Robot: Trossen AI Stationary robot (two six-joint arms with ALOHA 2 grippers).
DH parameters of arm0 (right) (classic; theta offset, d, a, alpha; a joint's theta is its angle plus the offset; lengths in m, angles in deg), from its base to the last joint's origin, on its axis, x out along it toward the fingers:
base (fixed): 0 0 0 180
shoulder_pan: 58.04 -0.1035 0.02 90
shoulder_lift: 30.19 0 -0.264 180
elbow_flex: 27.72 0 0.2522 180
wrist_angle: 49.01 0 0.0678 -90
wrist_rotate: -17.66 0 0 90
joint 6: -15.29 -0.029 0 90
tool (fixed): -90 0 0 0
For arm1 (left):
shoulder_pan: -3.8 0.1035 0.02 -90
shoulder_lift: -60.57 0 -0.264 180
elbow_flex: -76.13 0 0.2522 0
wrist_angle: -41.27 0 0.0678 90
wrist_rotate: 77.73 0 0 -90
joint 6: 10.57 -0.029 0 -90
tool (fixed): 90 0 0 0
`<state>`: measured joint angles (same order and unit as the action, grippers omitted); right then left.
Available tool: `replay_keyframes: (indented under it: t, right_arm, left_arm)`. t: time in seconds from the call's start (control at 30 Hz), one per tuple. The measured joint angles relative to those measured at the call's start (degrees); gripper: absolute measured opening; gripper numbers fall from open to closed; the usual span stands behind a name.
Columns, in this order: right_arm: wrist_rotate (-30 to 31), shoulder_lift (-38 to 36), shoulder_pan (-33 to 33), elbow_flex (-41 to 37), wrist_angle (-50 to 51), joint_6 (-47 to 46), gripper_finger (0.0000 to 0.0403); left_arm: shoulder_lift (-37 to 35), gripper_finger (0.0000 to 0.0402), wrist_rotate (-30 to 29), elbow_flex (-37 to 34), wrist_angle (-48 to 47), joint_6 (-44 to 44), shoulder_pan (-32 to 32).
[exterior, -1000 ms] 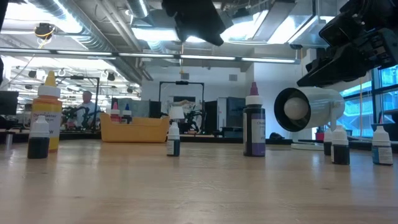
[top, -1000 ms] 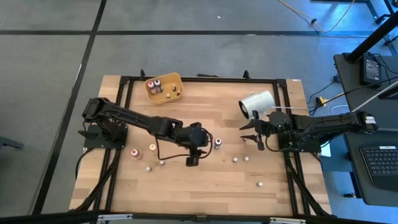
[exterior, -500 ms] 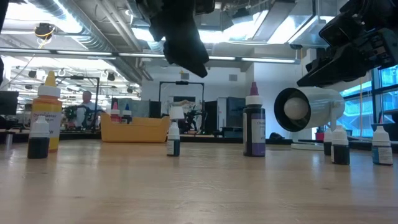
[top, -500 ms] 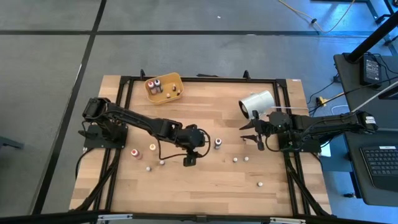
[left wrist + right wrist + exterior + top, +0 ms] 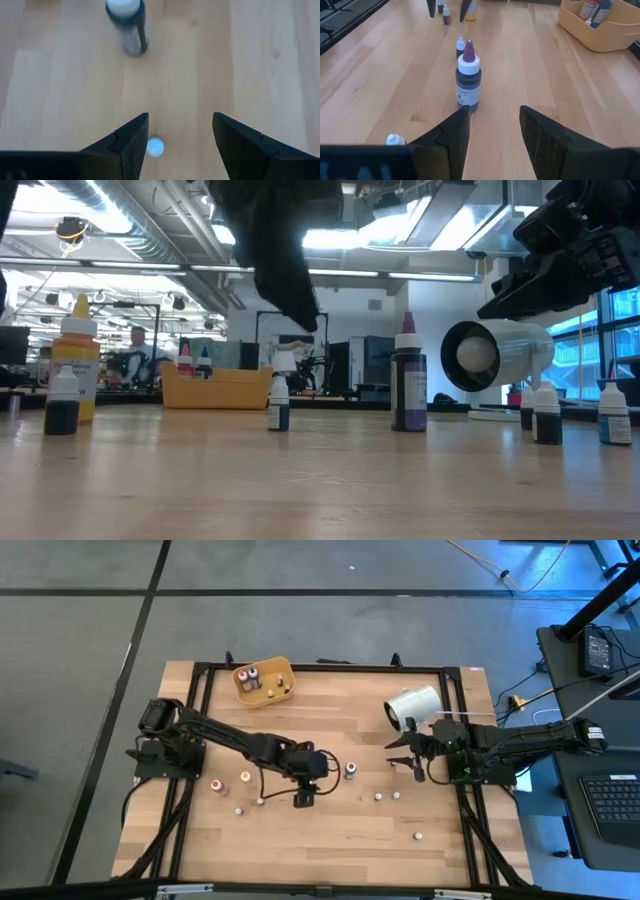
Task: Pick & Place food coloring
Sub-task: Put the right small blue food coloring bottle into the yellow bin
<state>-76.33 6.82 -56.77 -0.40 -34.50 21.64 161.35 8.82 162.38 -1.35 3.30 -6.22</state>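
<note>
Now your left gripper (image 5: 301, 799), fingers spread, has moved left over a small white-capped bottle (image 5: 155, 147); right gripper (image 5: 411, 763), also spread, waits.

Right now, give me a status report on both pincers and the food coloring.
Left pincer open above a small bottle mid-table. Right pincer open, waiting near the white cylinder. Tray holds a few bottles. Nothing blocking.

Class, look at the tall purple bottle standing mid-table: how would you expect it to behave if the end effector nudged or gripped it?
The purple bottle stands upright, tall on a narrow base, so a sideways nudge high up would probably tip it. Its round body suggests it would roll once down. It looks like rigid plastic, likely light, and the smooth label might slip in the open left end effector.
</note>
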Motion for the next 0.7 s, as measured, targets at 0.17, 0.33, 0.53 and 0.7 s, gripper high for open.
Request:
replay_keyframes:
  t: [0.17, 0.33, 0.53, 0.7]
  right_arm:
    - [0.00, -0.01, 0.03, 0.00, 0.13, 0.15, 0.0174]
    - [0.00, -0.01, 0.05, 0.00, 0.24, 0.11, 0.0174]
    - [-0.02, -0.01, 0.05, 0.00, 0.39, 0.12, 0.0174]
    - [-0.02, -0.01, 0.05, 0.00, 0.44, 0.08, 0.0174]
  left_arm:
    - [1.93, 0.0199, 0.42, 0.00, -0.35, -0.06, 0.00]
    - [3.75, 0.0185, -1.23, -0.02, -1.55, -0.94, 0.00]
    - [5.42, 0.0170, -1.83, -0.02, -3.15, 0.07, 0.00]
    - [6.32, 0.0165, -2.52, -0.02, -3.32, 0.37, 0.00]
